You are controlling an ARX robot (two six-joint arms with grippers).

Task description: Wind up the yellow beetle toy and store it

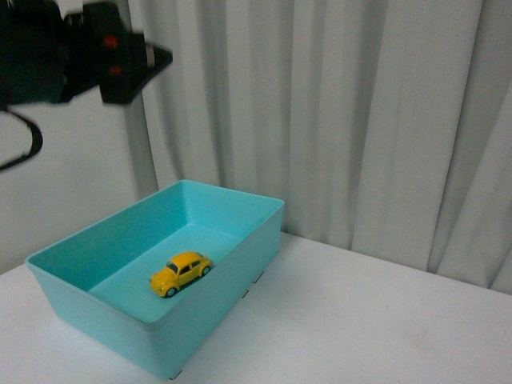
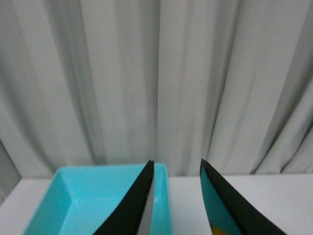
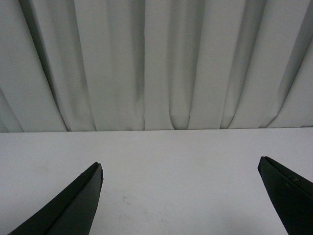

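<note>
The yellow beetle toy [image 1: 181, 273] rests on its wheels on the floor of the turquoise box [image 1: 240, 264], near the box's right wall. High above the box, at the upper left of the front view, my left arm's black body shows, its fingertips pointing right. In the left wrist view my left gripper [image 2: 177, 166] is open and empty, looking down over the box's far corner [image 2: 98, 196]. My right gripper [image 3: 180, 169] is open wide over bare white table [image 3: 181, 196], holding nothing. The toy is hidden in both wrist views.
The box stands at the left of a white table [image 1: 360, 320]. Pale grey curtains [image 1: 344, 120] hang close behind the table's far edge. A light wall panel [image 1: 64, 184] stands at the left behind the box.
</note>
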